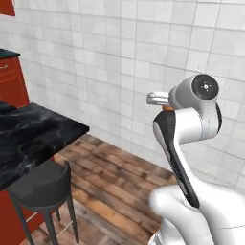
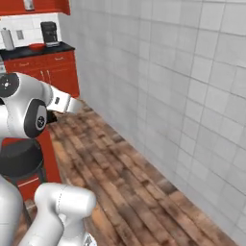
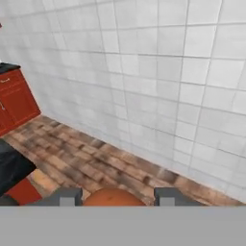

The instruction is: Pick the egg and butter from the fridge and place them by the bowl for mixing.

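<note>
The orange-brown egg [image 3: 114,198] sits between my gripper's [image 3: 115,196] two dark fingertips, and the gripper is shut on it. In the left base view the gripper [image 1: 160,101] is held high in front of the tiled wall, with a sliver of the egg [image 1: 167,108] showing beside the wrist. The red bowl [image 2: 36,46] rests on the far black counter, next to the black coffee machine [image 2: 49,32] and well away from the hand. The butter and the fridge are out of view.
A black marble island counter [image 1: 28,139] with a dark stool [image 1: 40,189] under its edge stands to the arm's left. Red cabinets [image 2: 48,67] line the far end. A white tiled wall [image 1: 119,62] runs ahead, above open wooden floor [image 2: 125,178].
</note>
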{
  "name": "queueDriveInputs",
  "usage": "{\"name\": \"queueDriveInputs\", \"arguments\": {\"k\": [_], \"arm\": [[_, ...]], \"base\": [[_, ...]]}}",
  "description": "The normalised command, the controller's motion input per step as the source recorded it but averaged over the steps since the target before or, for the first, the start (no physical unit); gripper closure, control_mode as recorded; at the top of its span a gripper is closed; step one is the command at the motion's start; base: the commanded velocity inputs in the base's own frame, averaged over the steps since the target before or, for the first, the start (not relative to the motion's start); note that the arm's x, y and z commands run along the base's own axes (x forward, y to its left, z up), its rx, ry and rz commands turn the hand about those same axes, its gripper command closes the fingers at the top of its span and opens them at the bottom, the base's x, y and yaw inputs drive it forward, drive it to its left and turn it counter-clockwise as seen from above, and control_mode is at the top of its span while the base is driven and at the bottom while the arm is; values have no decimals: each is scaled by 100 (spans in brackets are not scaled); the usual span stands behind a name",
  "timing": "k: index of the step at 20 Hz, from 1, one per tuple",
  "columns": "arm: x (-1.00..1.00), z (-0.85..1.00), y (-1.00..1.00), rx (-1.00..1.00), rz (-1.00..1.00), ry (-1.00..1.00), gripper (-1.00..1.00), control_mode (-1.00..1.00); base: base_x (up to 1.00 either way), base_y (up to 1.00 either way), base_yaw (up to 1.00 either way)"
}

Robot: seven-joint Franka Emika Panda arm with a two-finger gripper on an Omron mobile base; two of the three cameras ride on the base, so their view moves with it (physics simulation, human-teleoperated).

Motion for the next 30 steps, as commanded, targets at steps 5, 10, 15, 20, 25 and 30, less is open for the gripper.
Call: {"name": "queueDriveInputs", "arguments": {"k": [5,10,15,20,25,30], "arm": [[0,0,0,0,0,0,100,100],[0,0,0,0,0,0,100,100],[0,0,0,0,0,0,100,100],[0,0,0,0,0,0,100,100],[0,0,0,0,0,0,100,100],[0,0,0,0,0,0,100,100]], "base": [[100,-25,55],[100,-44,51],[100,-35,55],[100,-33,55],[93,-83,34],[99,-92,23]]}}
